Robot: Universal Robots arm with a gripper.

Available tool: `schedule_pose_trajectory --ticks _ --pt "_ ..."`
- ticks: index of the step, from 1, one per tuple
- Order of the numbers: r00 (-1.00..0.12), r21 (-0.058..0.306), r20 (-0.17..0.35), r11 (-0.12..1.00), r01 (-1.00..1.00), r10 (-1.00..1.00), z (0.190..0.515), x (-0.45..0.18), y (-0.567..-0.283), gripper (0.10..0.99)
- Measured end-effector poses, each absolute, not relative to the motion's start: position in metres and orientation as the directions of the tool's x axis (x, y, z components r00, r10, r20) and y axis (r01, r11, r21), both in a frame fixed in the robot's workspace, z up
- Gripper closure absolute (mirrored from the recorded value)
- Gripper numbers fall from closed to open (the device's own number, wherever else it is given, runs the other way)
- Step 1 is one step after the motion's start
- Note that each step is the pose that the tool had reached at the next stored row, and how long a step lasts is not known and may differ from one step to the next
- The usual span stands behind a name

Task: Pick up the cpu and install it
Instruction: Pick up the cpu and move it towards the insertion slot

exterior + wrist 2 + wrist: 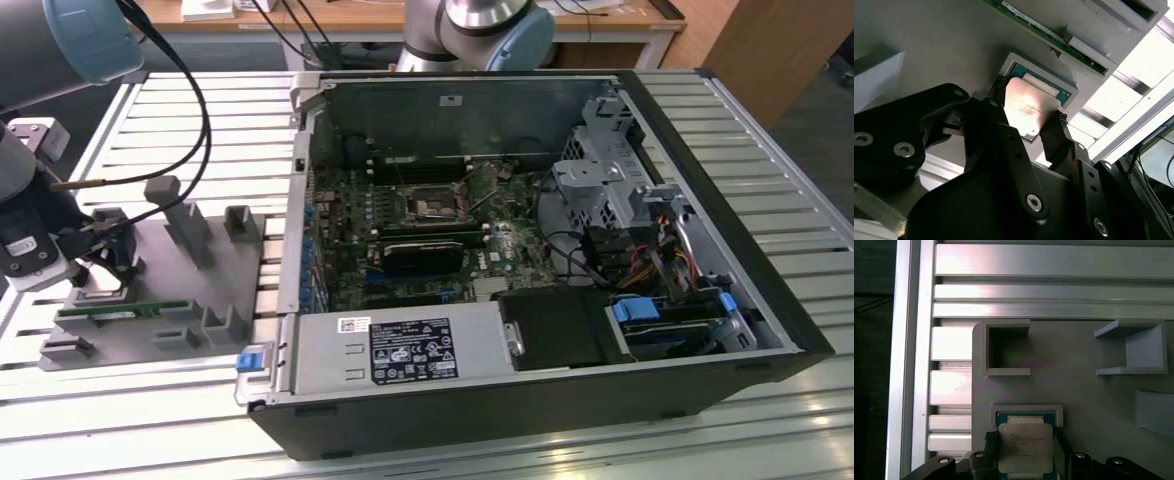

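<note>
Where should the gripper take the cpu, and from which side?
By two opposite thin edges, coming from above its flat metal top. The cpu is a thin square plate lying face up at its pocket in the grey fixture; the gripper clamps those edges.

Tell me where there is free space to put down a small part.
Free: the table slats beside the computer case, and the grey plate between the square pocket and the cpu. Crowded: around the gripper holding the cpu.
</note>
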State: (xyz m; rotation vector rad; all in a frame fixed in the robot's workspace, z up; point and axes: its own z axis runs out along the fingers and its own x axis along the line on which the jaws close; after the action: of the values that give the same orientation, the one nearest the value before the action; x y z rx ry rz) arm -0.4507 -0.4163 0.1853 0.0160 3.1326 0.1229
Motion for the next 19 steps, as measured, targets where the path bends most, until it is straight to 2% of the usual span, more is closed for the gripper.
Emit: schedule_pose_trajectory --ticks 7,19 --pt "-1.000 0.078 -0.006 0.997 0.010 0.010 0.192 -0.451 -0.416 0.557" --pt "-1.000 0.078 -0.006 0.997 0.010 0.010 0.229 -0.451 -0.416 0.557"
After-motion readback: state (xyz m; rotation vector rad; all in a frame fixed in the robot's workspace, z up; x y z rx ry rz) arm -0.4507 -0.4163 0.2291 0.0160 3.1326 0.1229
